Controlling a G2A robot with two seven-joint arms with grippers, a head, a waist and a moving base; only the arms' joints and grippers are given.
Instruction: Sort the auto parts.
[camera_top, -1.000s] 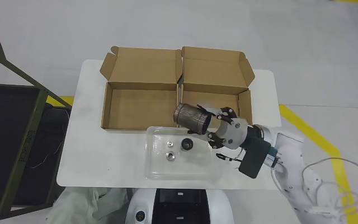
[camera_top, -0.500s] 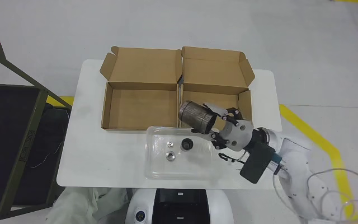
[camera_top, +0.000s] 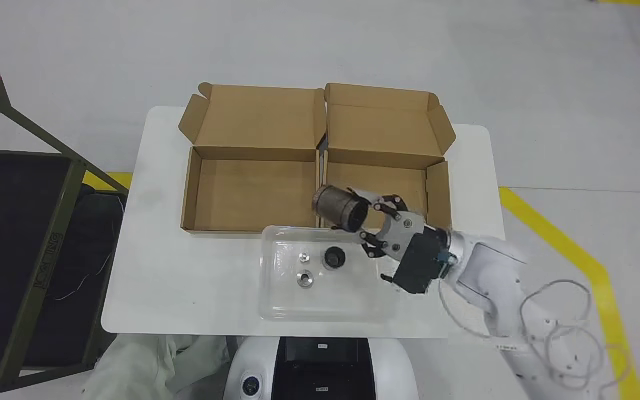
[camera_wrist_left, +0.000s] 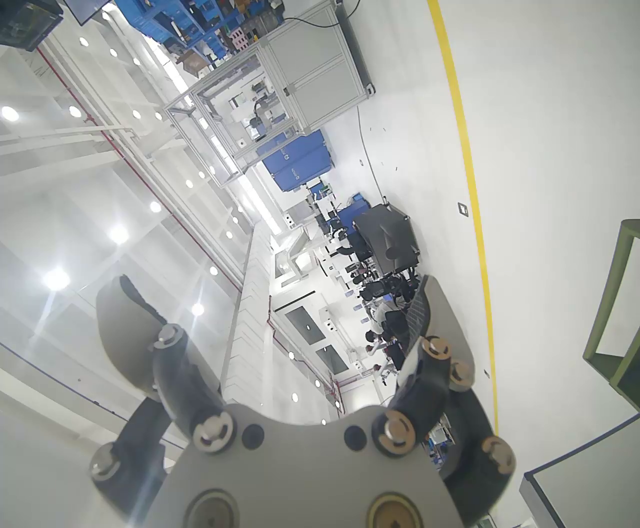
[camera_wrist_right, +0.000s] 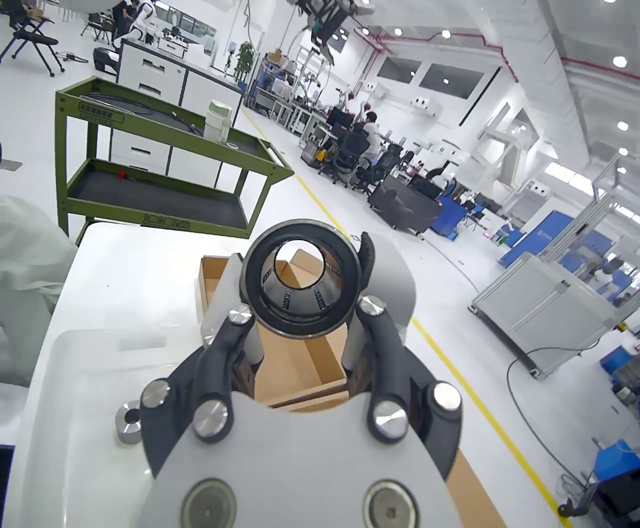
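My right gripper (camera_top: 352, 212) (camera_wrist_right: 302, 285) is shut on a metal sleeve (camera_top: 339, 208) (camera_wrist_right: 301, 286), a hollow cylinder with a dark rim. It holds the sleeve on its side above the near edge of the right cardboard box (camera_top: 432, 196), close to the clear plastic tray (camera_top: 275, 290). In the tray lie a small silver bushing (camera_top: 303, 279) (camera_wrist_right: 128, 421), a silver nut (camera_top: 302, 261) and a dark round part (camera_top: 334, 258). The left cardboard box (camera_top: 250, 193) holds nothing. My left gripper (camera_wrist_left: 270, 320) is open, pointing away at the hall with nothing between its fingers.
Both boxes stand side by side at the back of the white table (camera_top: 150, 250), lids folded back. A green metal cart (camera_wrist_right: 150, 165) stands beyond the table's left end. Bare table surface lies left of the boxes and the tray.
The right gripper pulled back toward the tray's far edge and turned, carrying the metal sleeve slightly left and lower over the right box's near edge.
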